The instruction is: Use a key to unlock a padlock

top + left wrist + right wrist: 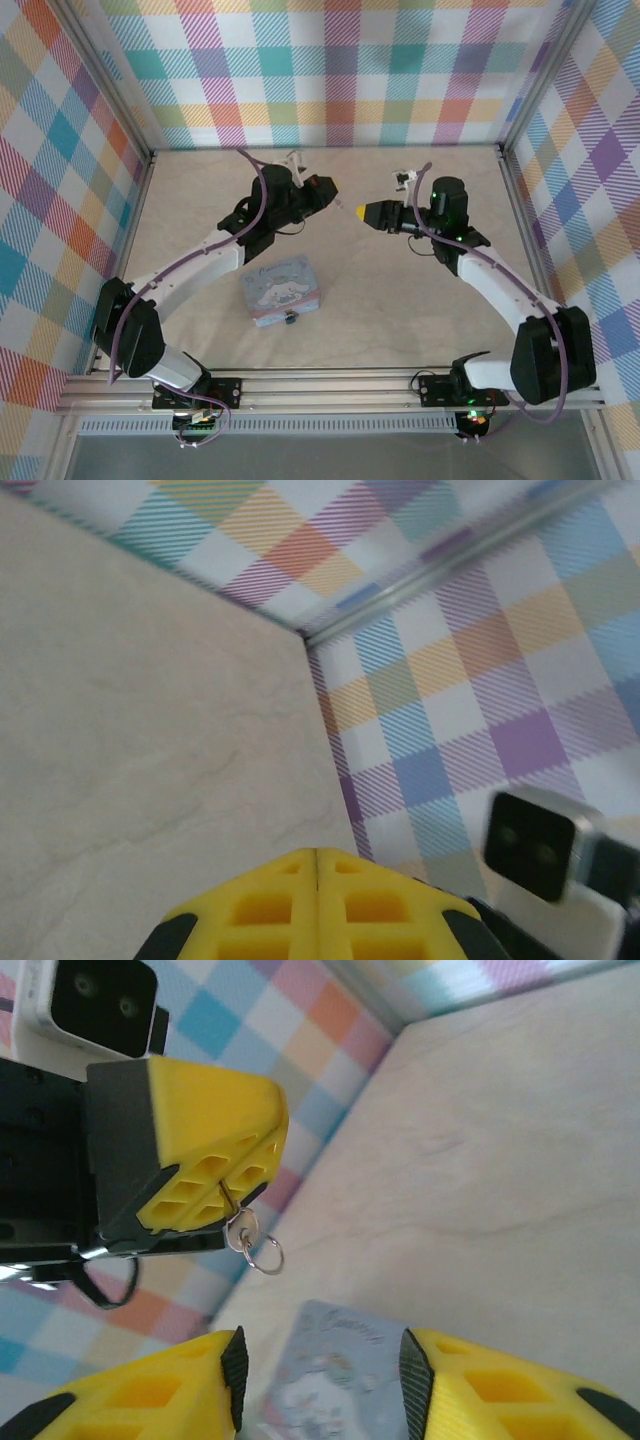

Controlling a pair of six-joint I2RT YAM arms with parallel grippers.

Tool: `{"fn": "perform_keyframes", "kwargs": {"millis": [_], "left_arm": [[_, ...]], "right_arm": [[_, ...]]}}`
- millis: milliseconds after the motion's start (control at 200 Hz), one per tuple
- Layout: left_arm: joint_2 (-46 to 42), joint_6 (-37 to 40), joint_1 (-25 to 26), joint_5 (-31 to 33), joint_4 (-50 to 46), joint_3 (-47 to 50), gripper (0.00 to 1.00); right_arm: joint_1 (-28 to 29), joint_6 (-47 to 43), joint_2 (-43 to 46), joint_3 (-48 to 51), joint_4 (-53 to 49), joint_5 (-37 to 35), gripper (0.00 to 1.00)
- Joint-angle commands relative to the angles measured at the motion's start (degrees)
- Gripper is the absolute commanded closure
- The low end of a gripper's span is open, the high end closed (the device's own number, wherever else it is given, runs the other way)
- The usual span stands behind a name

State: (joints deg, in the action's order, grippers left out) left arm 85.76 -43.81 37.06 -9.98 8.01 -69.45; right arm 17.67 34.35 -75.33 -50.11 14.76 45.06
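Note:
A small silver key (240, 1222) with a split ring (266, 1255) hangs from the tips of my left gripper (232, 1198), whose yellow fingers (210, 1125) are shut on its blade. In the left wrist view that gripper (318, 880) has its jaws pressed together and the key is hidden. My right gripper (320, 1380) is open and holds nothing, just below and apart from the key. In the top view the two grippers, left (328, 188) and right (360, 211), face each other above mid-table. The tiny dark padlock (290, 319) sits at the near edge of the tin.
The pale blue tin (280, 290) with a cartoon lid lies on the beige table (400, 300), in front of the left arm; it also appears blurred between my right fingers as the tin (340, 1360) below. Plaid walls (330, 70) enclose the table on three sides.

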Motion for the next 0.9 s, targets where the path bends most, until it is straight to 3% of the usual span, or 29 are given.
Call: {"fn": "perform_keyframes", "kwargs": {"millis": [0, 230, 895], "left_arm": [[-2.90, 10.46, 0.56, -5.66, 3.93, 0.45, 1.00], [-3.94, 12.67, 0.55, -9.06, 6.29, 0.98, 1.00], [-2.00, 10.87, 0.55, -10.68, 8.34, 1.25, 1.00]], "right_arm": [[-0.25, 9.02, -1.46, -2.23, 10.49, 10.78, 0.52], [-0.18, 16.62, -3.99, -2.88, 20.39, 13.99, 0.51], [1.11, 17.25, -6.85, -5.87, 19.60, 14.58, 0.57]]}}
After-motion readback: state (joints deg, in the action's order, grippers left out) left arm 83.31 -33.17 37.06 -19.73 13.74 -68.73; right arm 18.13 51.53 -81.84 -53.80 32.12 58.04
